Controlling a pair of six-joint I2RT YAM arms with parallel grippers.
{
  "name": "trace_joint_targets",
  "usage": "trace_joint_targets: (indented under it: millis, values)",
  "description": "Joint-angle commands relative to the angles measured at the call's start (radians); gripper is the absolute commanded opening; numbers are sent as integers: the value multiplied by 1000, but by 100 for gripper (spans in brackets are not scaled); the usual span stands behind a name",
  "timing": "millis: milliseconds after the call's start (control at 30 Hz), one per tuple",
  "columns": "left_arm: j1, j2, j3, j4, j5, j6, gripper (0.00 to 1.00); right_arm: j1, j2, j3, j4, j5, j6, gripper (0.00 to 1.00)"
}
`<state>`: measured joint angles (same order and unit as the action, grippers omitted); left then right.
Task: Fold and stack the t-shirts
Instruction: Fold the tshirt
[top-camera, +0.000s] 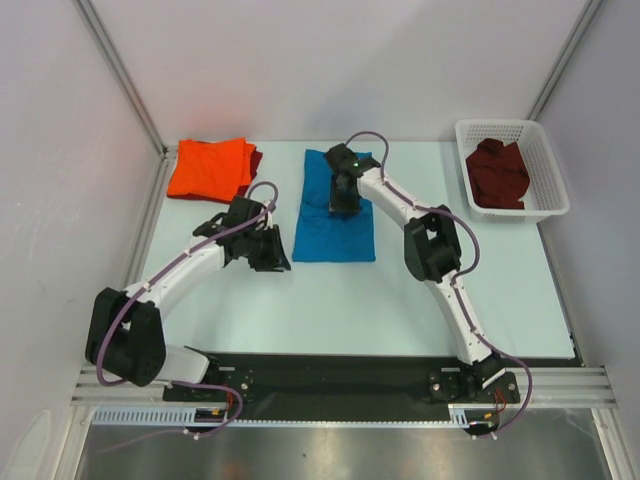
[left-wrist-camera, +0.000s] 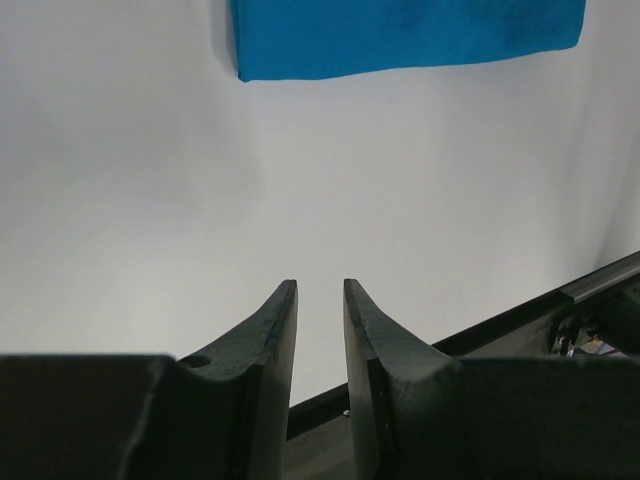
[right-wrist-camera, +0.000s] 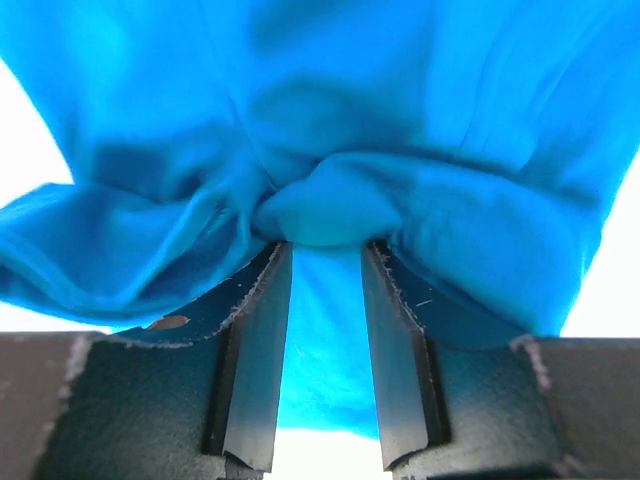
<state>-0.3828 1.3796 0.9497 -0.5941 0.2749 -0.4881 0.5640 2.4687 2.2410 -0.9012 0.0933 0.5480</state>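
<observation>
Far left on the worktop (top-camera: 400, 300) we've got the orange shirt (top-camera: 208, 167), folded and sitting on a maroon shirt (top-camera: 254, 160) that peeks out at its right edge. Our left fingers (left-wrist-camera: 280, 325) hover just left of the blue shirt (top-camera: 335, 235), slightly apart, gripping nothing. That blue shirt lies folded mid-worktop. The right fingers (right-wrist-camera: 262, 300) are down on its far half, opening to let go of a bunched-up pinch of it. Far right, a second maroon shirt (top-camera: 497, 172) sits crumpled in the basket (top-camera: 549, 168).
</observation>
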Motion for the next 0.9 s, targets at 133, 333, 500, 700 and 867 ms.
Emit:
trace_joint_targets:
  millis: [133,333,500,700,867]
  values:
    - [9,9,81,10,35,16,32,-72,-22,192,-29,40,-105,45]
    - [10,149,184,143,105,-41,32,-85,-100,106,-8,-6,-155,46]
    - [10,289,253,330,181,-124,29,-90,-201,-71,47,-113,-174,42]
    - [19,507,457,375,247,-118,24,-127,-336,-345,249,-309,-135,34]
    - [42,636,572,442,302,-150,18,-176,-317,-420,406,-496,-94,12]
